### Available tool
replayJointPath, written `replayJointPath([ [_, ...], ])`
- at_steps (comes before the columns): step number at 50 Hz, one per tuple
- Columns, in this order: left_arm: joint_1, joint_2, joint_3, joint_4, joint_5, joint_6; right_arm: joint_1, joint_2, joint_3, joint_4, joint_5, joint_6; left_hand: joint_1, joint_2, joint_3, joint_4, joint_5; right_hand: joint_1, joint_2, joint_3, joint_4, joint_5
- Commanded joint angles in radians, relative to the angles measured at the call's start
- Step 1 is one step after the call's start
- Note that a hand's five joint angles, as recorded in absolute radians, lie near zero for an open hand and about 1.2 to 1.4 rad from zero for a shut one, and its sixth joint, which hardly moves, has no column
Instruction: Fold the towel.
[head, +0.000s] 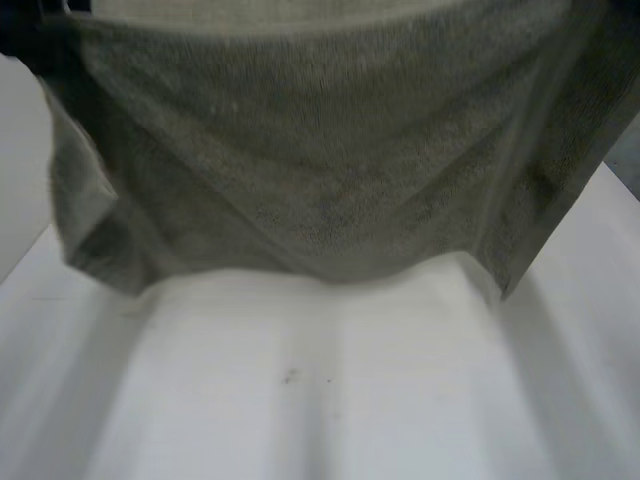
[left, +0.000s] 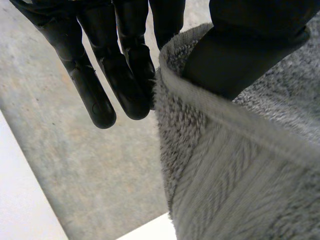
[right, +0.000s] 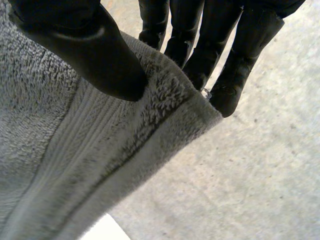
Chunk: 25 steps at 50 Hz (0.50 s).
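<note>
A grey terry towel (head: 320, 160) hangs spread out in the air above the white table (head: 320, 400), its lower edge sagging just over the tabletop. In the left wrist view my left hand (left: 240, 55) pinches a top corner of the towel (left: 240, 165) between thumb and straight fingers (left: 120, 85). In the right wrist view my right hand (right: 95, 55) pinches the other top corner of the towel (right: 75, 165), thumb on the hem, fingers (right: 220, 55) behind it.
Below the hanging towel the white tabletop carries a small dark speck (head: 290, 377). A grey floor (left: 75, 165) lies beyond the table's edge, and the same floor (right: 240, 175) lies under the right hand.
</note>
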Motion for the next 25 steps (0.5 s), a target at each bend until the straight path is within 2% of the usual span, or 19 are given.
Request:
replayJointPath([
  [1, 0.038, -0.123, 0.150, -0.130, 0.001, 0.000, -0.002, 0.129, -0.140, 0.137, 0.001, -0.031, 0.201, 0.178, 0.178, 0.176, 0.188, 0.050, 0.069, 0.060, 0.053, 0.053],
  [11, 0.029, -0.397, 0.136, -0.143, 0.004, 0.002, 0.029, 0.372, -0.128, 0.145, 0.027, -0.096, 0.201, 0.178, 0.178, 0.176, 0.188, 0.050, 0.069, 0.060, 0.053, 0.053],
  [13, 0.029, -0.499, 0.189, -0.108, 0.025, 0.003, 0.058, 0.478, -0.206, 0.058, 0.077, -0.096, 0.201, 0.178, 0.178, 0.176, 0.188, 0.050, 0.069, 0.060, 0.053, 0.053],
  [14, 0.029, -0.499, 0.190, -0.108, 0.025, 0.003, 0.058, 0.478, -0.206, 0.057, 0.077, -0.096, 0.201, 0.178, 0.178, 0.176, 0.188, 0.050, 0.069, 0.060, 0.053, 0.053],
  [16, 0.026, -0.576, 0.292, -0.044, 0.050, -0.004, 0.101, 0.573, -0.307, -0.059, 0.134, -0.094, 0.201, 0.178, 0.178, 0.176, 0.188, 0.050, 0.069, 0.060, 0.053, 0.053],
  [18, 0.024, -0.593, 0.349, -0.007, 0.054, -0.009, 0.107, 0.607, -0.359, -0.123, 0.149, -0.090, 0.201, 0.178, 0.178, 0.176, 0.188, 0.050, 0.069, 0.060, 0.053, 0.053],
  [22, 0.020, -0.593, 0.464, 0.085, 0.053, -0.029, 0.118, 0.628, -0.435, -0.251, 0.163, -0.081, 0.201, 0.178, 0.178, 0.176, 0.188, 0.050, 0.069, 0.060, 0.053, 0.053],
  [24, 0.010, -0.546, 0.532, 0.187, 0.048, -0.099, 0.122, 0.590, -0.462, -0.371, 0.171, -0.041, 0.201, 0.178, 0.178, 0.176, 0.188, 0.050, 0.069, 0.060, 0.053, 0.053],
  [25, 0.010, -0.545, 0.532, 0.188, 0.048, -0.099, 0.122, 0.590, -0.462, -0.372, 0.171, -0.041, 0.201, 0.178, 0.178, 0.176, 0.188, 0.050, 0.069, 0.060, 0.053, 0.053],
])
